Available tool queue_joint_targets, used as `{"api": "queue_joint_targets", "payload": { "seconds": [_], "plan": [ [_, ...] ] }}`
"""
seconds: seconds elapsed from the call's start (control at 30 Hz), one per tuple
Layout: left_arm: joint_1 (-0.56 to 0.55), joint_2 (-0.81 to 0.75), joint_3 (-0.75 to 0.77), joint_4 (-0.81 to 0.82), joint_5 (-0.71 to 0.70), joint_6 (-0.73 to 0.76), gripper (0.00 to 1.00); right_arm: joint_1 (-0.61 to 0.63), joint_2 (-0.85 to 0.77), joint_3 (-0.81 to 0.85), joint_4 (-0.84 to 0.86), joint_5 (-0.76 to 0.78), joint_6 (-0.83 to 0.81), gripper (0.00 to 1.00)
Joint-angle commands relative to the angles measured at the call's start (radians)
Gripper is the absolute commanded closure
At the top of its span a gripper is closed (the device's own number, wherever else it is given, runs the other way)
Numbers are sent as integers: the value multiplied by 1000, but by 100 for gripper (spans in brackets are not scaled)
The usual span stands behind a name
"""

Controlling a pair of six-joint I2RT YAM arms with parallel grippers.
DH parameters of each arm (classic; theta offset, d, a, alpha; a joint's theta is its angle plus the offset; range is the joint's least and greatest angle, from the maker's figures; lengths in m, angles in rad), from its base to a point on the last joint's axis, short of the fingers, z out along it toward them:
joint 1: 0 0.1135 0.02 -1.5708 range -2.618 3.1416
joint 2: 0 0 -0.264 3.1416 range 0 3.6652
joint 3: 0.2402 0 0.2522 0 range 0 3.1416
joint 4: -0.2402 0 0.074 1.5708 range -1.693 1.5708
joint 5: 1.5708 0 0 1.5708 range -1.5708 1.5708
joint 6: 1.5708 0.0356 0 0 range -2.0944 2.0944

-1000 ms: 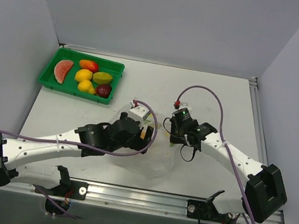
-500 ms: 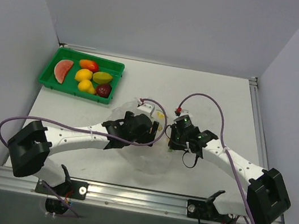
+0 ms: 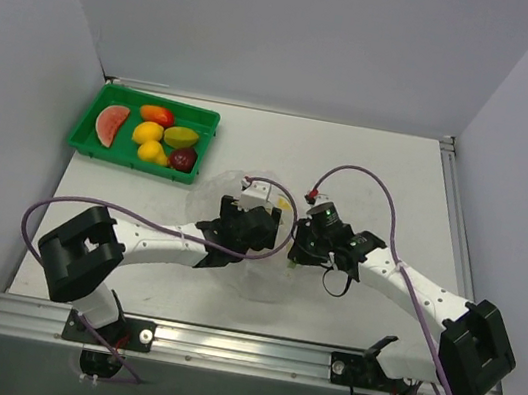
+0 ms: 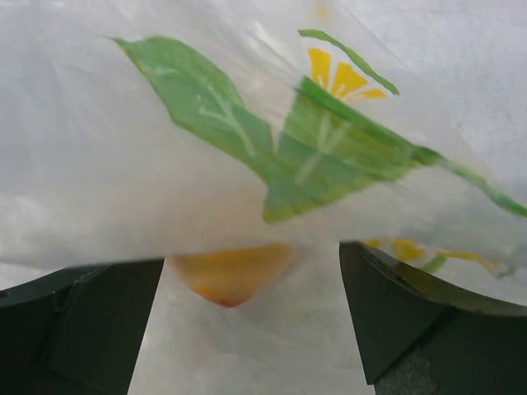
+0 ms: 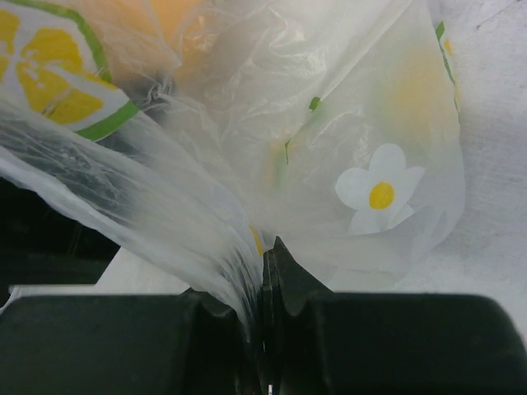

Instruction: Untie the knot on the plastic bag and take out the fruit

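Note:
The clear plastic bag, printed with leaves and flowers, lies between my two grippers. My right gripper is shut on a gathered fold of its film, seen close in the right wrist view. My left gripper is open at the bag, and the film drapes over its jaws. A yellow-orange fruit sits in the bag just ahead, between the fingers. An orange shape shows through the film. The knot is not visible.
A green tray at the back left holds a watermelon wedge, a lemon, a dark red fruit and two mangoes. Purple cables loop over both arms.
My left arm has swung right and forward, and its gripper has pushed in at the bag. The bag has bulged toward the back left. My right gripper has stayed shut on the film.

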Motion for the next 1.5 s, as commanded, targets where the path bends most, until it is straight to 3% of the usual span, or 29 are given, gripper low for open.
{"api": "queue_joint_targets", "payload": {
  "seconds": [0.0, 0.17, 0.37, 0.47, 0.53, 0.6, 0.63, 0.73, 0.8, 0.97, 1.07, 1.27, 1.47],
  "plan": [
    [4, 28, -8, 93, -126, -27, 2, 12, -20, 6, 6, -32, 11, 100],
    [10, 82, -8, 177, -137, 15, 3, 28, -6, 6, 7, -37, 13, 100],
    [26, 162, 27, 162, -135, 9, 6, 36, -3, 9, 9, -38, 13, 100],
    [24, 156, 34, 142, -132, 7, 21, 36, -9, 6, 7, -20, 7, 100],
    [21, 118, 17, 136, -115, 13, 37, 36, -14, 2, 6, -3, 0, 100],
    [19, 55, 1, 131, -95, 24, 44, 32, -20, 0, 3, 15, -3, 100],
    [19, 32, -8, 128, -68, 36, 53, 25, -23, 2, 1, 21, -4, 100],
    [16, -74, -32, 90, 15, 57, 60, 3, -36, 0, -8, 48, -7, 100],
    [16, -152, -49, 71, 87, 77, 60, -17, -51, 0, -16, 58, -9, 100],
    [16, -267, -54, 6, 464, 185, 57, -102, -59, 6, -33, 55, -26, 100],
    [16, -338, -39, -79, 596, 216, 57, -142, -57, 8, -55, 86, -36, 100],
    [74, -445, 104, -267, 684, 251, 57, -220, -39, -5, -108, 103, -43, 100],
    [373, -438, 231, -378, 678, 217, 57, -249, -61, -25, -114, 101, -75, 100]
  ]
}}
